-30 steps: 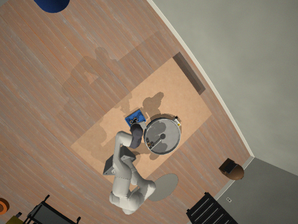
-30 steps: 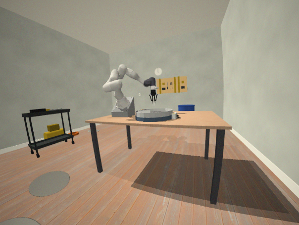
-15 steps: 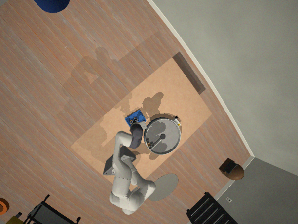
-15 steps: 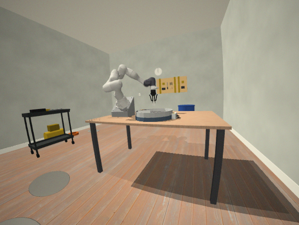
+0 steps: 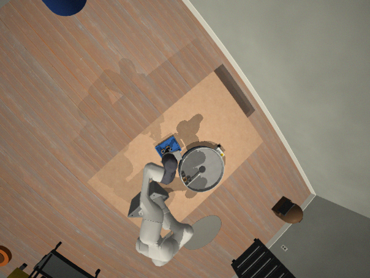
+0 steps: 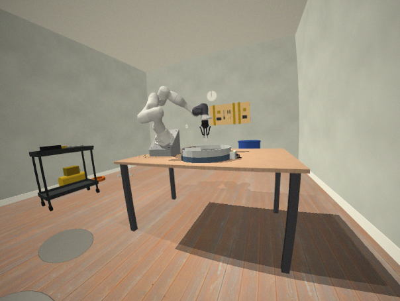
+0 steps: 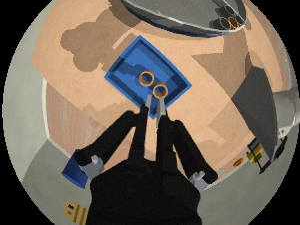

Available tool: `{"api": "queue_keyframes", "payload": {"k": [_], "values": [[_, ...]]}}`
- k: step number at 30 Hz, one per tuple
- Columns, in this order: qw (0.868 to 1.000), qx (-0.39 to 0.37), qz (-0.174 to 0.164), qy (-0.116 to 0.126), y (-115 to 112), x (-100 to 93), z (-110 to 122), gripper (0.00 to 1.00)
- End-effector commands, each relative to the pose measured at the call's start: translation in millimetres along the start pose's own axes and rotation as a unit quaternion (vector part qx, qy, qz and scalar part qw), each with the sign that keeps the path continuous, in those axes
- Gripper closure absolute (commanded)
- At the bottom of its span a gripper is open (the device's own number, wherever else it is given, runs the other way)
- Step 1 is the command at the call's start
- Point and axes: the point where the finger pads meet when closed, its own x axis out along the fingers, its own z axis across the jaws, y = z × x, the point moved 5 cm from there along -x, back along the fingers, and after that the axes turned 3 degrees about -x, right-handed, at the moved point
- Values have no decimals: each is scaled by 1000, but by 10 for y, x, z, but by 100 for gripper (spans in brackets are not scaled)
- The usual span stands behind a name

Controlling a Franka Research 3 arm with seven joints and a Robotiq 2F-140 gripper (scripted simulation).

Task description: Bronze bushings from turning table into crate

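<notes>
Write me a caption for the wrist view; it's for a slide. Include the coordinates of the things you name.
Above a blue crate (image 5: 172, 143) (image 7: 131, 59) holding two bronze rings (image 7: 146, 78), the gripper (image 5: 166, 150) (image 6: 206, 140) (image 7: 154, 102) points downward.

Rises from a grey wedge base (image 5: 135, 206) (image 6: 175, 142) (image 7: 257, 104) in a bent white arm (image 5: 151, 229) (image 6: 173, 97) (image 7: 287, 111), ending in a black gripper (image 5: 166, 150) (image 6: 205, 138) (image 7: 154, 102) that points down, fingertips narrowly parted, higher than the round turning table (image 5: 223, 171) (image 6: 205, 154) (image 7: 200, 32) on the wooden table (image 5: 226, 119) (image 6: 265, 160) (image 7: 55, 56). Beyond, on the back wall: a round clock (image 6: 212, 95) and a yellow pegboard (image 6: 227, 114) (image 7: 75, 212); behind the table, a blue bin (image 5: 65, 7) (image 6: 249, 144) (image 7: 74, 171).

White rounded arm (image 5: 151, 231) (image 6: 155, 116), dark-grey wrist section (image 5: 169, 168) (image 6: 200, 109), black gripper (image 5: 166, 150) (image 6: 205, 136) (image 7: 154, 102), pale fingertips
</notes>
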Motion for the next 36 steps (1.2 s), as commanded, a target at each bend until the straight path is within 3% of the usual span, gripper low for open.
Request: {"api": "queue_keyframes", "payload": {"k": [1,24,36], "values": [[1000,1,1,0,-3,-13,-4,90],[1000,2,1,0,14,-13,5,90],[1000,26,0,-1,321,0,207,90]]}}
